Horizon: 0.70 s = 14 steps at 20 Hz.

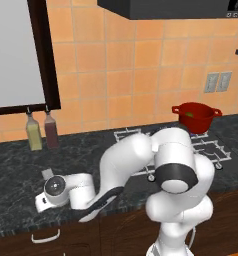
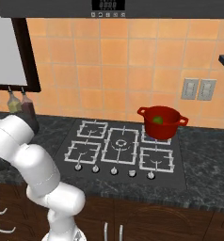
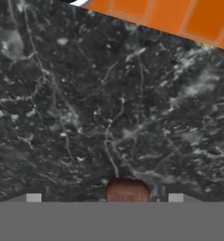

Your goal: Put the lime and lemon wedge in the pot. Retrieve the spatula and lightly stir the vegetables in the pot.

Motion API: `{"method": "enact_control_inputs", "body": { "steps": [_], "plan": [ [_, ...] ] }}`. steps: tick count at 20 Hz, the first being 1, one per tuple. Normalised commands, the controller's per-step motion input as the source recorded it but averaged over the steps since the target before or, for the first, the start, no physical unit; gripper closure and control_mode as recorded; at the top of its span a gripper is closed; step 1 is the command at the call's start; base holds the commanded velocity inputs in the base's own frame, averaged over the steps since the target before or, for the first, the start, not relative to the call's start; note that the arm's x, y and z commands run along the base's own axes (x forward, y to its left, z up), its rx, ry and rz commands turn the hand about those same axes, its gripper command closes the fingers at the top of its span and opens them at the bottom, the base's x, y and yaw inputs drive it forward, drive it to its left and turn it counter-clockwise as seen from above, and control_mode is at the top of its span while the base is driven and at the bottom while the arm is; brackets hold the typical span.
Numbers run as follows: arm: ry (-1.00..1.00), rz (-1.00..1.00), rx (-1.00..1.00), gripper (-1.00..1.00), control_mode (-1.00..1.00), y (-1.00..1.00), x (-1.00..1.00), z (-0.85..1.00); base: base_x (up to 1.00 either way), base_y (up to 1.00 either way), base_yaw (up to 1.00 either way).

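Observation:
The red pot (image 1: 193,116) (image 2: 161,121) stands on the back right burner. Inside it a green piece shows, the lime (image 2: 157,120); the lemon wedge I cannot tell apart from it. My arm reaches far left and low over the dark counter, with my gripper (image 1: 46,197) (image 3: 104,197) just above the surface. In the hand view the rounded brown end of the spatula's handle (image 3: 127,190) sits between my fingertips (image 3: 176,197), with a gap on each side, so the gripper is open. A small grey piece beside the hand looks like the spatula's blade (image 1: 47,174).
Two bottles (image 1: 34,132) (image 1: 51,130) stand at the wall behind my hand, under a window frame. The gas cooktop (image 2: 121,146) lies to the right. The counter's front edge runs close below the hand. A range hood hangs over the stove.

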Motion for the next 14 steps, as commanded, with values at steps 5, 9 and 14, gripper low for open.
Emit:
{"method": "enact_control_inputs", "body": {
  "steps": [5, 9, 14],
  "plan": [
    [0.0, 0.0, 0.0, -1.0, -1.0, 0.09, 0.13, -0.16, 0.0, 0.0, 0.0],
    [0.0, 0.0, 0.01, -1.0, -1.0, 0.0, 0.1, -0.22, 0.0, 0.0, 0.0],
    [0.01, 0.0, 0.08, 1.0, -1.0, -0.12, 0.07, -0.31, 0.0, 0.0, 0.0]
  ]
}}
